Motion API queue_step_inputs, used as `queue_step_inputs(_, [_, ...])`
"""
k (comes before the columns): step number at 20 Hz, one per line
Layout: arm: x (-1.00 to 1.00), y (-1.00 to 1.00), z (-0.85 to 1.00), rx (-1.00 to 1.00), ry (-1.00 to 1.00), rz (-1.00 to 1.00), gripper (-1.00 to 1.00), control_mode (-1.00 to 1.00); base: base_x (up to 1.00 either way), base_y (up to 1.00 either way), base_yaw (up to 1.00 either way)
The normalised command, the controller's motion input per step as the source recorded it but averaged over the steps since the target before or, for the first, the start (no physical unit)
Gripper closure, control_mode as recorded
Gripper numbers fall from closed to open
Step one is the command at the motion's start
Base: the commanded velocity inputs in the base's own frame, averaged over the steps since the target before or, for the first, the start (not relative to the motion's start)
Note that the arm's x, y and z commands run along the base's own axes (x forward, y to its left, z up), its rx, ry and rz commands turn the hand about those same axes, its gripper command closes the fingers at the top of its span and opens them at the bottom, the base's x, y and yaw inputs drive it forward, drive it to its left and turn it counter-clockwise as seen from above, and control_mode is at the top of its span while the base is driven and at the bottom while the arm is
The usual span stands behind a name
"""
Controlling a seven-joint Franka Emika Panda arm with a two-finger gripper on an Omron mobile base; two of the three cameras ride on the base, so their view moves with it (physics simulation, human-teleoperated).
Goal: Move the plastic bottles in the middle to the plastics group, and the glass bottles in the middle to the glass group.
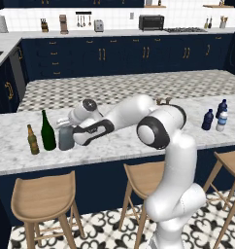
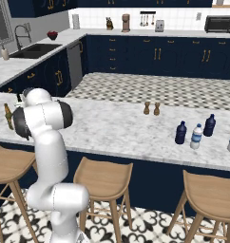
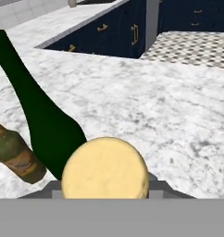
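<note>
Standing upright on the white-and-grey marbled island counter point(image 1: 119, 146), the wide grey-blue translucent glass bottle with a tan stopper point(image 1: 65, 137) sits just beside the tall dark green wine bottle point(image 1: 47, 131) and the shorter brown beer bottle with a yellowish label point(image 1: 32, 140), so it appears already delivered to the glass group. The two-finger gripper point(image 1: 66, 124) is directly over the stopper; whether its jaws grip the neck or are parted, I cannot tell. Far along the counter stand the dark navy plastic bottle point(image 1: 207, 119), the clear-whitish blue-capped bottle point(image 1: 221, 121) and the slim dark blue bottle point(image 1: 222, 108). Navy cabinets point(image 1: 114, 56) and wooden stools point(image 1: 43, 197) surround the island.
</note>
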Motion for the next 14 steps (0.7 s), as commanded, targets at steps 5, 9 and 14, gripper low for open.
queue_step_inputs(5, [0.09, 0.15, -0.20, -0.03, 0.00, 0.00, 1.00, -1.00, 0.00, 0.00, 0.00])
queue_step_inputs(9, [-0.09, -0.10, -0.30, -0.01, 0.00, 0.00, 1.00, -1.00, 0.00, 0.00, 0.00])
queue_step_inputs(14, [-0.16, -0.21, -0.25, 0.00, -0.02, 0.00, 1.00, -1.00, 0.00, 0.00, 0.00])
